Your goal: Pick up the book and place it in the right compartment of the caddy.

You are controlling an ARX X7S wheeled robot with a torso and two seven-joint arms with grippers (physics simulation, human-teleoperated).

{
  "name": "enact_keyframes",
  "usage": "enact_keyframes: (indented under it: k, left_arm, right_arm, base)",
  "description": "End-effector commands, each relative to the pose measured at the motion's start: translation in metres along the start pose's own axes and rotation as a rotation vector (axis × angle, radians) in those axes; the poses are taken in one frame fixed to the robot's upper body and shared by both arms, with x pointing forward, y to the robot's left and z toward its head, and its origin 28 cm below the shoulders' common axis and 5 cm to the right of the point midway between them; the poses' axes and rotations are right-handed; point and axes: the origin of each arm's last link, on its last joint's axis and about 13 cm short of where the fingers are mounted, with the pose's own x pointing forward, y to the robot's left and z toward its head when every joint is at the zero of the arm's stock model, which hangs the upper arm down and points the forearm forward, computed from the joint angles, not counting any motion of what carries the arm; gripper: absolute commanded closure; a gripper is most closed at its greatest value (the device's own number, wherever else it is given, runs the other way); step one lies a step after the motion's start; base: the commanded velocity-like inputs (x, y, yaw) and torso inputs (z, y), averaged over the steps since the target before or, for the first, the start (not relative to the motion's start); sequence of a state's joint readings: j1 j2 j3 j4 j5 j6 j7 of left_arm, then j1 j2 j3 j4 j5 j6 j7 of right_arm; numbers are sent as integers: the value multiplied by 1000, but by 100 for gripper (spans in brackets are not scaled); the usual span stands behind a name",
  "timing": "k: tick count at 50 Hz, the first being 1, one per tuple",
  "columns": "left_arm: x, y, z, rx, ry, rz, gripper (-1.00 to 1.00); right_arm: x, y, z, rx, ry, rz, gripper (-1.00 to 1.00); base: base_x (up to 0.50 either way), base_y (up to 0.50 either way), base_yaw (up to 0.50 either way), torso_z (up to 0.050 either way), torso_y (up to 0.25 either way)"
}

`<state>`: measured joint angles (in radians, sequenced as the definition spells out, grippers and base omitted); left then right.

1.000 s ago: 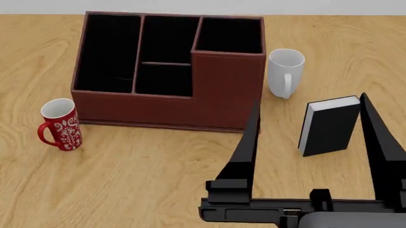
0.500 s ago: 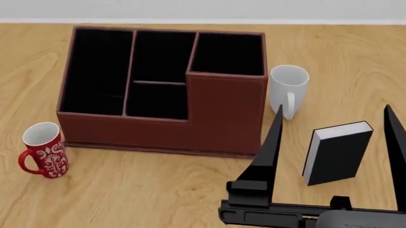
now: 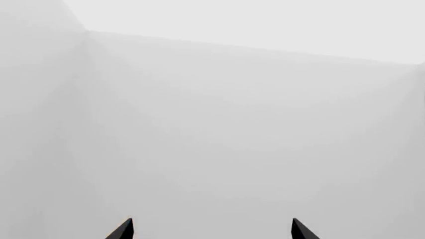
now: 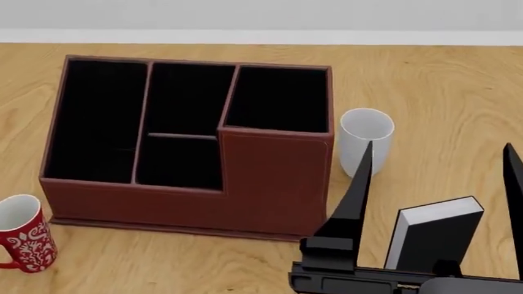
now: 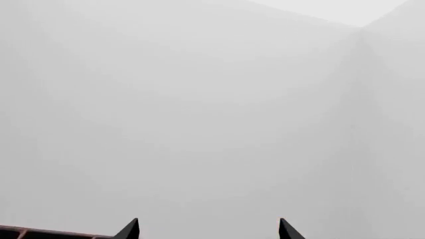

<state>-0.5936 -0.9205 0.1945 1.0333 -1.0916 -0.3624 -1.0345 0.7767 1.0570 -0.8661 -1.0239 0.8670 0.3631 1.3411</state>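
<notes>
The black book [image 4: 433, 236] with white page edges stands upright on the wooden table, right of the caddy [image 4: 270, 184]. The reddish-brown caddy has black-lined sections, and its large right compartment [image 4: 278, 101] holds nothing. In the head view my right gripper [image 4: 440, 147] is open, its two long black fingers [image 4: 356, 196] standing either side of the book without touching it. In its wrist view the right gripper [image 5: 208, 225] shows two tips and a sliver of the caddy against a blank grey wall. My left gripper [image 3: 211, 225] is open too, facing blank grey, and is absent from the head view.
A white mug [image 4: 365, 138] stands just right of the caddy, close behind the right gripper's left finger. A red patterned mug [image 4: 23, 236] sits at the caddy's front left corner. The table's far edge meets a grey wall.
The head view has shifted, so caddy, mugs and book have slid down the picture. The book now sits lower between the open right fingers, whose tips reach beside the white mug.
</notes>
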Motion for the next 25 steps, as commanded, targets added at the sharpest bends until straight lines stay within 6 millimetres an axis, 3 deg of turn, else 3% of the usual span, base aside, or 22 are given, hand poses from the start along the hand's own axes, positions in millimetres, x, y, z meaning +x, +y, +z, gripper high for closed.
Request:
enact_keyframes:
  k: [1, 25]
  left_arm:
    - [0, 0, 0, -2, -1, -1, -100]
    - [1, 0, 1, -8, -8, 1, -100]
  right_arm:
    - [-1, -1, 0, 4, 1, -4, -100]
    - [4, 3, 1, 0, -2, 7, -100]
  base:
    - [270, -109, 0, 0, 0]
    - [267, -109, 0, 0, 1]
